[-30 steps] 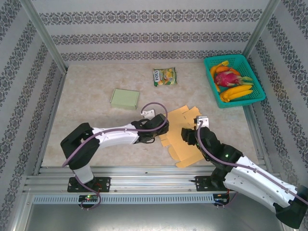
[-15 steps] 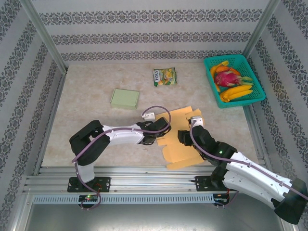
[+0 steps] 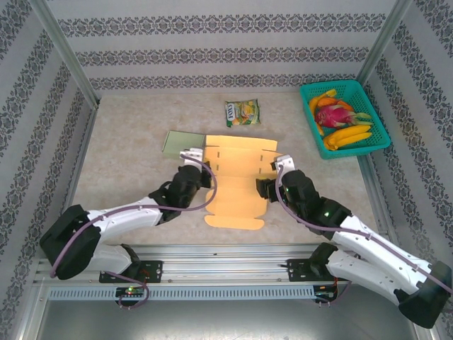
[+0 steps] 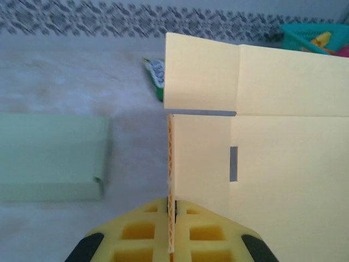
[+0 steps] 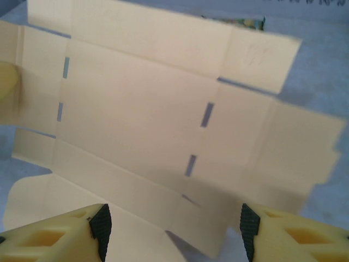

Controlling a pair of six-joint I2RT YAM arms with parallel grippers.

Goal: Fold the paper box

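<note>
**Three views, one shared sheet**

My overhead camera looks down from behind the arm bases across the whole table [image 3: 127, 142]. My left wrist view sits close against the paper box [image 4: 283, 136], facing the far wall. My right wrist view faces its flat spread from nearby. All three share that box.
</note>
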